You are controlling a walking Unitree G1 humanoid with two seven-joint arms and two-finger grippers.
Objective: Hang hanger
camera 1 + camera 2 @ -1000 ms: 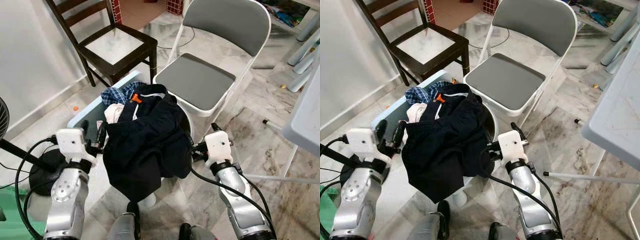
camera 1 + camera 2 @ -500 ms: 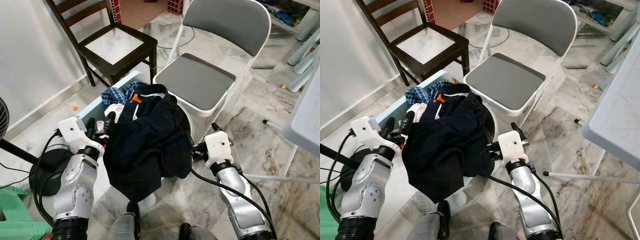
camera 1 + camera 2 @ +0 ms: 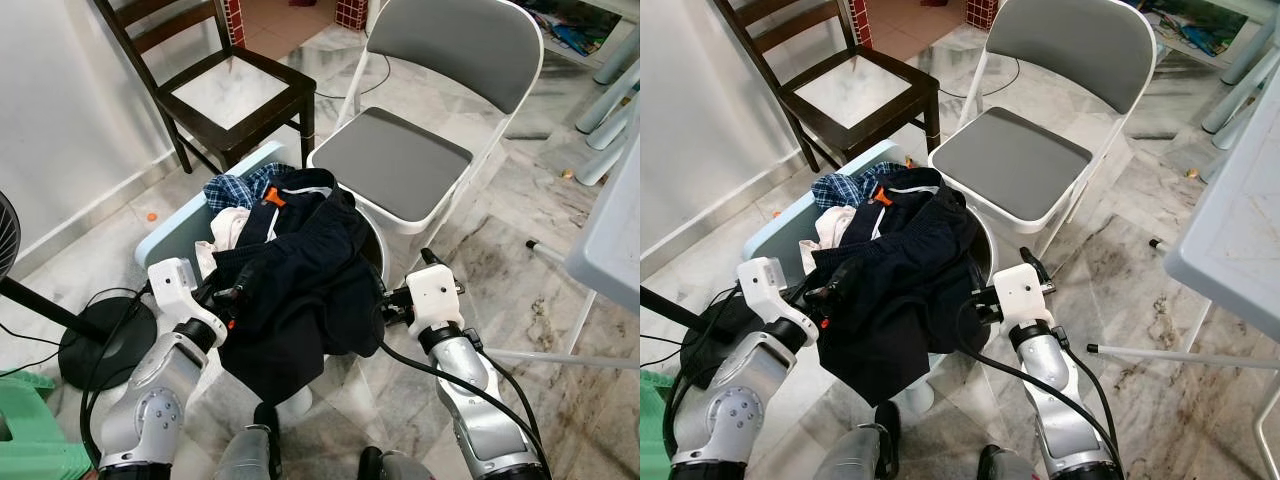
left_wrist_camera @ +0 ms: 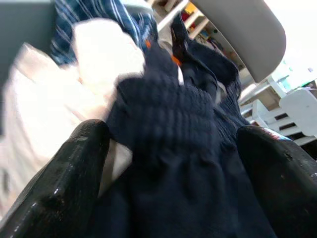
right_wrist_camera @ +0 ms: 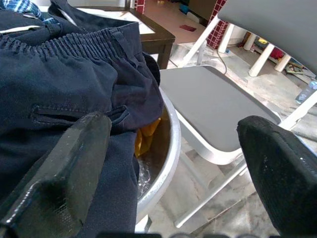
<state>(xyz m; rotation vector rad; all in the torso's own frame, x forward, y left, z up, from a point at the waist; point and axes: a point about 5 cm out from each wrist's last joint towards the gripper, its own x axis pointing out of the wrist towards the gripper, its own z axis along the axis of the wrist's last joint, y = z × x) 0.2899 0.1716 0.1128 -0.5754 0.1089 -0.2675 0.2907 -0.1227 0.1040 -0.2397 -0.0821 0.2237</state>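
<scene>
Marble floor (image 3: pixel 540 270) spreads under everything, with a grey-padded white folding chair (image 3: pixel 400 165) at 12 o'clock and a dark wooden chair (image 3: pixel 225 95) at 11 o'clock. Directly before the robot, at the centre, a round metal basin (image 5: pixel 166 158) is heaped with clothes: dark navy shorts (image 3: pixel 295 300) draped over the top and spilling toward 6 o'clock, a blue plaid shirt (image 3: pixel 235 190) and a white garment (image 3: pixel 228 228) behind them. No hanger can be made out among the clothes.

At 8 o'clock the left arm bends inward at the elbow, and the left gripper (image 3: pixel 238 290) reaches across onto the shorts, its fingers (image 4: pixel 74 168) spread wide with the elastic waistband lying between them, not clamped. At 4 o'clock the right arm rises with forearm upright; the right gripper (image 5: pixel 168 163) points at the basin's rim, fingers wide apart, holding nothing.
</scene>
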